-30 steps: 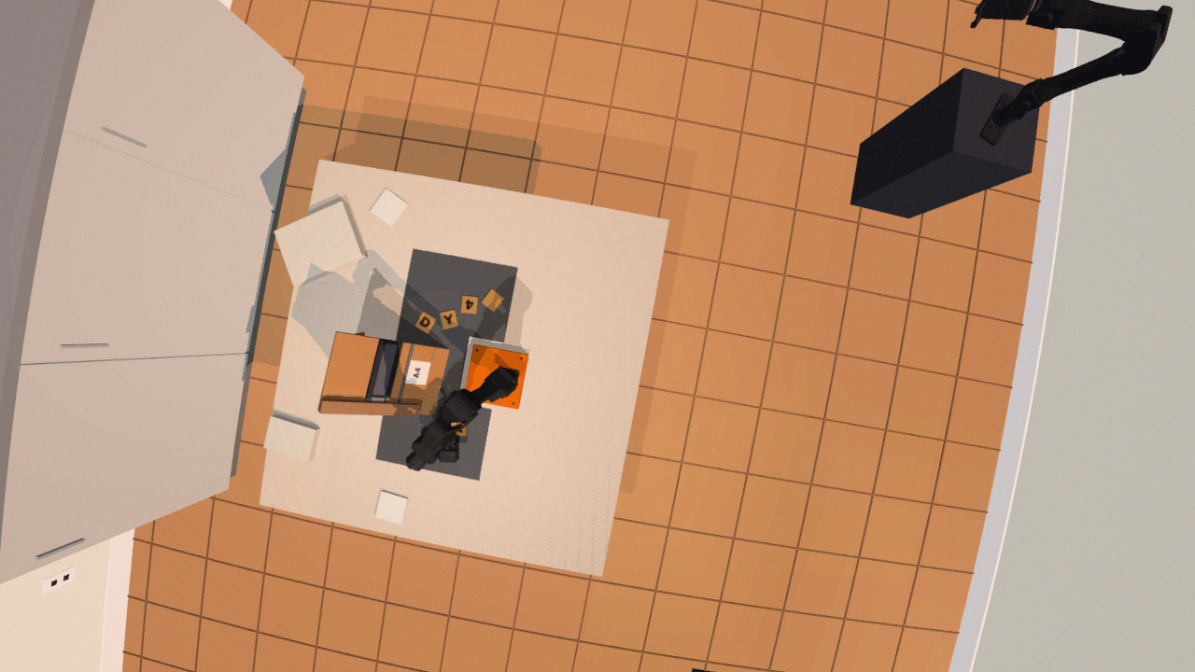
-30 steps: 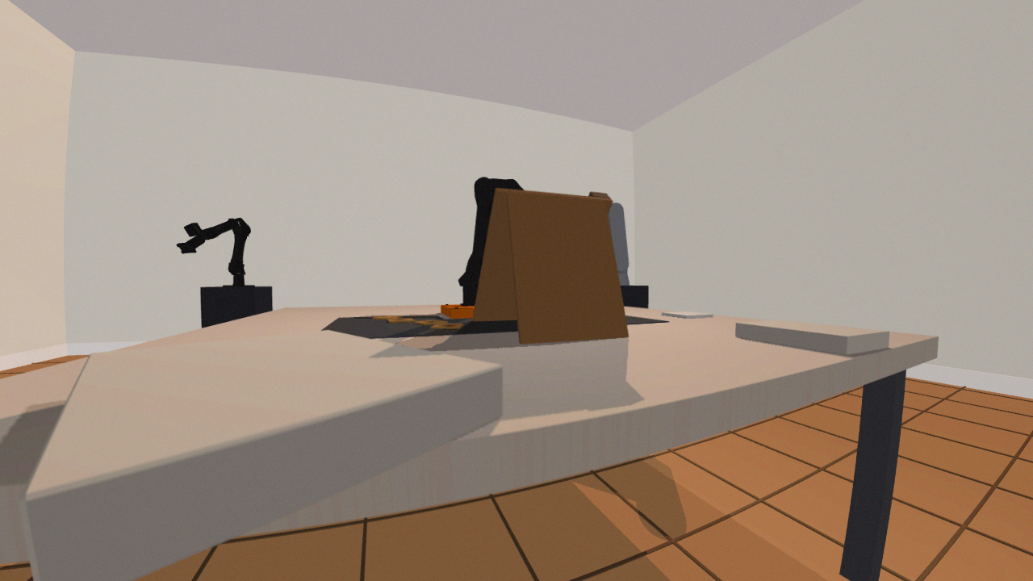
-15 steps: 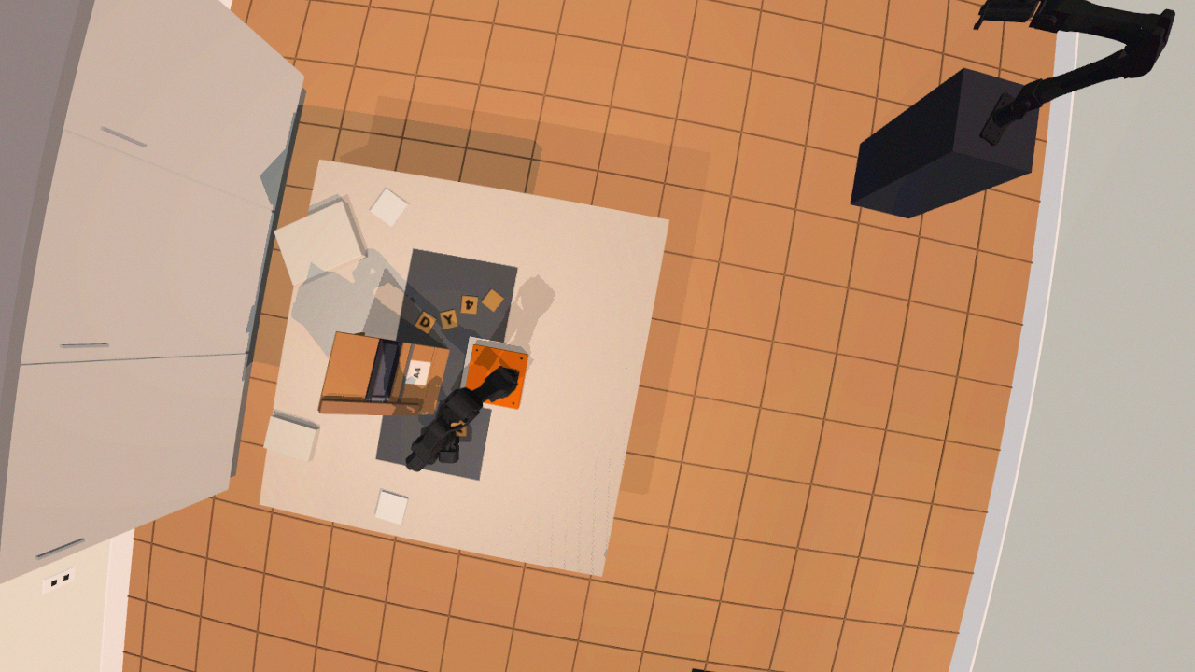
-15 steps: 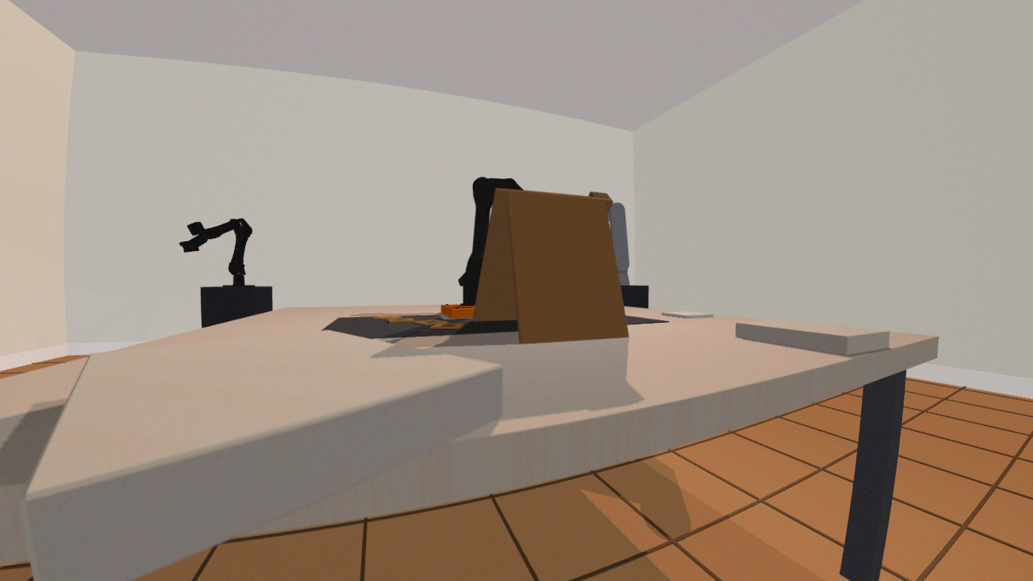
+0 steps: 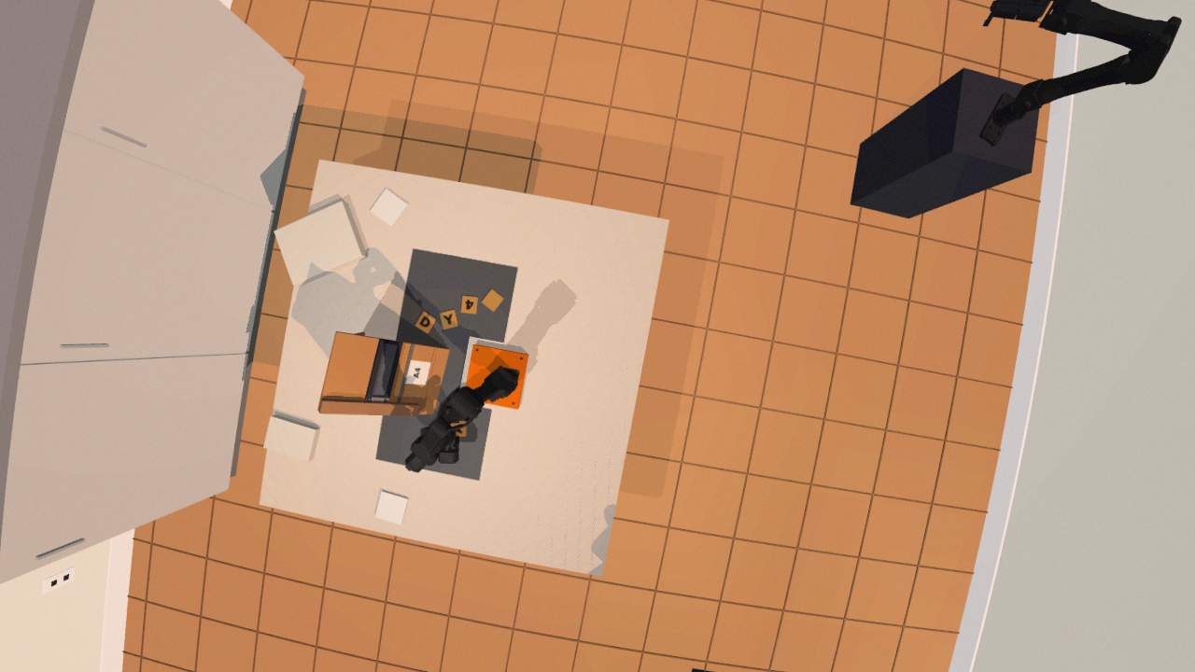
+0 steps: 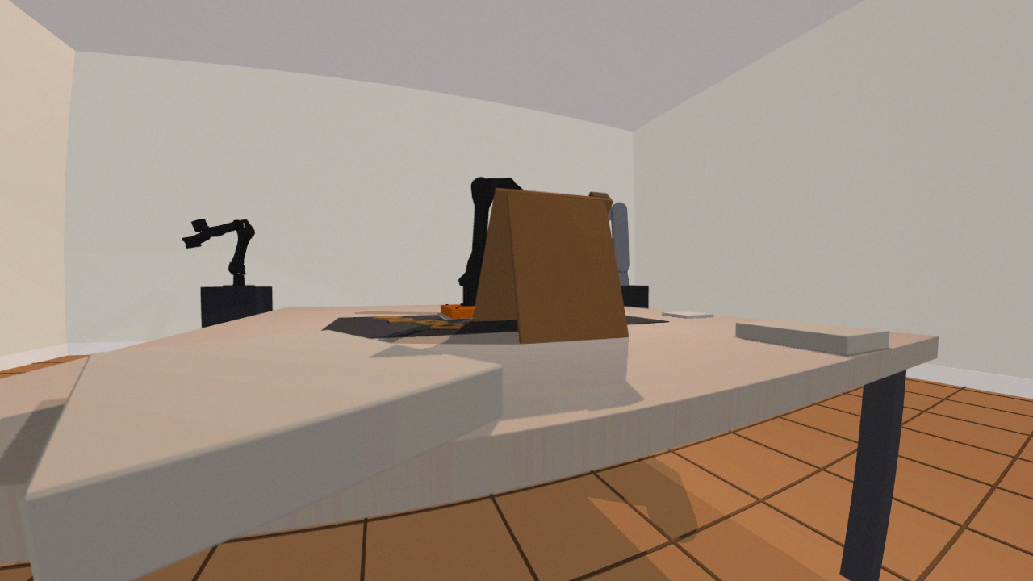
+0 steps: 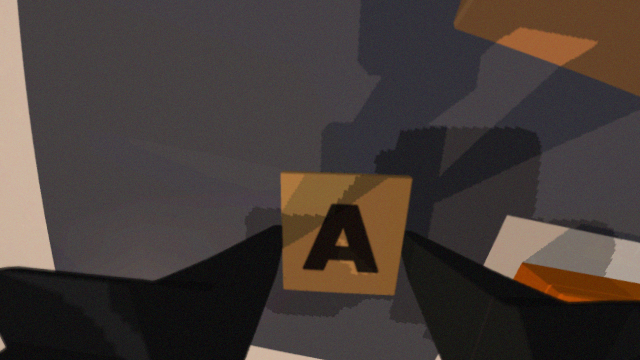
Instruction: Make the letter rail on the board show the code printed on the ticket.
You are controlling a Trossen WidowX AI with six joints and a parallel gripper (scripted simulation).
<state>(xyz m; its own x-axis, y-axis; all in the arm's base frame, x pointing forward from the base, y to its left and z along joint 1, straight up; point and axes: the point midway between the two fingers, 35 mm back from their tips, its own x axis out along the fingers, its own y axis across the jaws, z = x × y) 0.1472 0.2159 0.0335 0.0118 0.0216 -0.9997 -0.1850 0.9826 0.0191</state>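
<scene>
Tool (image 7: 341, 237) closed on the A tile (image 7: 345, 250), one finger against each side edge; letter face left uncovered and upright in the wrist view, presumably so it can enter the rail without turning. Tile is over the dark mat (image 5: 455, 272) (image 7: 150, 125), beside the orange base plate (image 5: 511, 399) (image 7: 575, 282). Ticket (image 5: 417, 372) on the board (image 5: 350, 368) (image 6: 566, 267) reads A4, so A likely goes first if the rail opens on the right (open end not discernible). The 4 tile (image 5: 470, 303) lies across the mat, beside the Y tile (image 5: 449, 319), probably next in use.
</scene>
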